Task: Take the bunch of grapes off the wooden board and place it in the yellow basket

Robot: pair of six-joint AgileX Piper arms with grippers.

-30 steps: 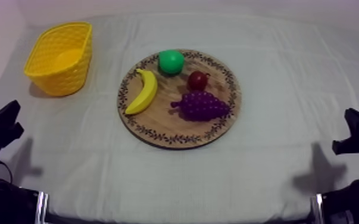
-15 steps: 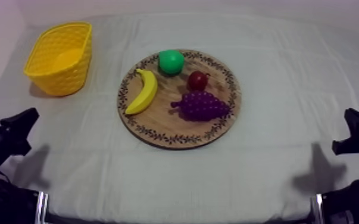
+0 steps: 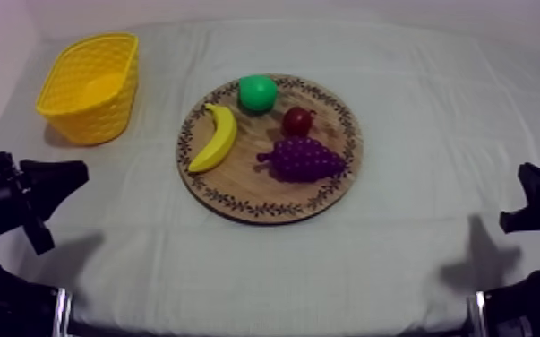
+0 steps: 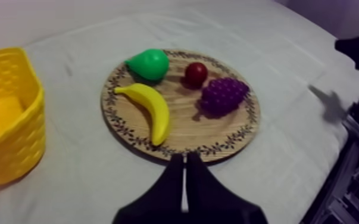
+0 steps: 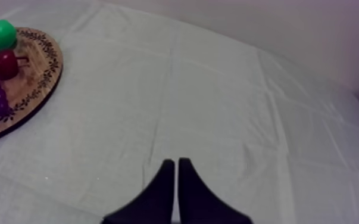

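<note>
L hand [image 4: 184,158] is swinging in twd the wooden board [image 3: 255,186] now, clenched on nothing, so the reach is starting. Bunch of grapes [image 3: 304,159] is sitting on the board untouched, well apart from the yellow basket [image 3: 94,121]. R hand [image 5: 175,161] is idling at the counter [image 3: 416,260] edge, clenched too.

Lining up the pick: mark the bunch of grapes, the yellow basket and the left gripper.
bunch of grapes [image 3: 307,159]: top view, middle of the cluster.
yellow basket [image 3: 87,122]: top view, outer wall nearest the camera.
left gripper [image 4: 184,161]: left wrist view, tips of the shut fingers.
</note>
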